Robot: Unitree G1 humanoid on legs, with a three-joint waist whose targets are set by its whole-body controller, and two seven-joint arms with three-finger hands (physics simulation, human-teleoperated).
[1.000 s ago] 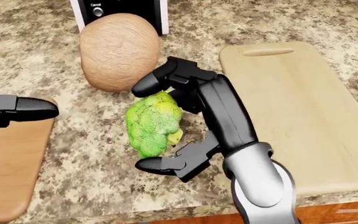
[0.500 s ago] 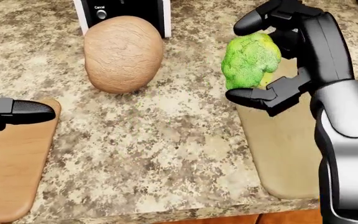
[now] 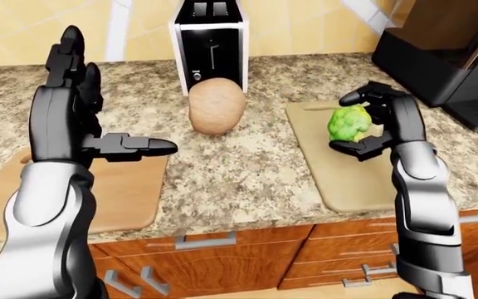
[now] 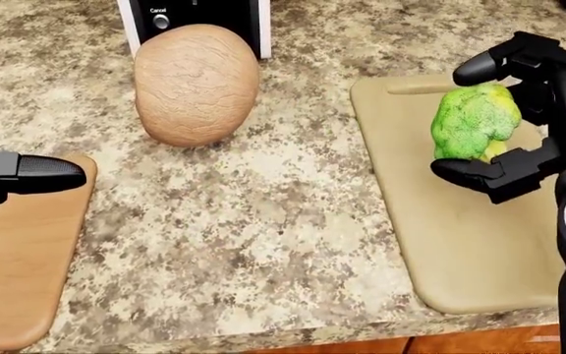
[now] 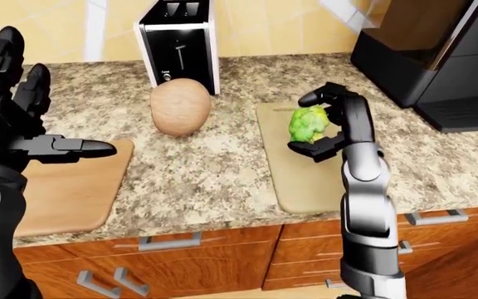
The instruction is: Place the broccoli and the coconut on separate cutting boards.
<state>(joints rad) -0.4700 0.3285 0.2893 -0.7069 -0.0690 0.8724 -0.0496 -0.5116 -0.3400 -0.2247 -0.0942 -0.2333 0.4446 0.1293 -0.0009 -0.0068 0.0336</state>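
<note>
Broccoli [image 4: 475, 122] gripped in right hand [image 4: 507, 118] fingers above pale cutting board [image 4: 431, 221], contact indiscernible. Left hand [image 3: 77, 109] open; coconut [image 4: 196, 83] partly hides toaster [image 3: 210, 43].

Bright green broccoli with yellowish patches [image 4: 475, 122]. Matte tan-brown, finely lined coconut [image 4: 196, 83]. Pale beige wooden cutting board [image 4: 460, 243] — the other rounded wooden board [image 4: 18, 258] is a warmer orange-brown. Speckled brown-and-cream granite countertop [image 4: 254, 221]. Black toaster with white sides [image 3: 212, 45]. Glossy black three-finger right hand [image 4: 509, 110] and left hand [image 3: 81, 118] — silver-grey forearms. Reddish-brown wood cabinet fronts [image 3: 222, 261], grey handles.
</note>
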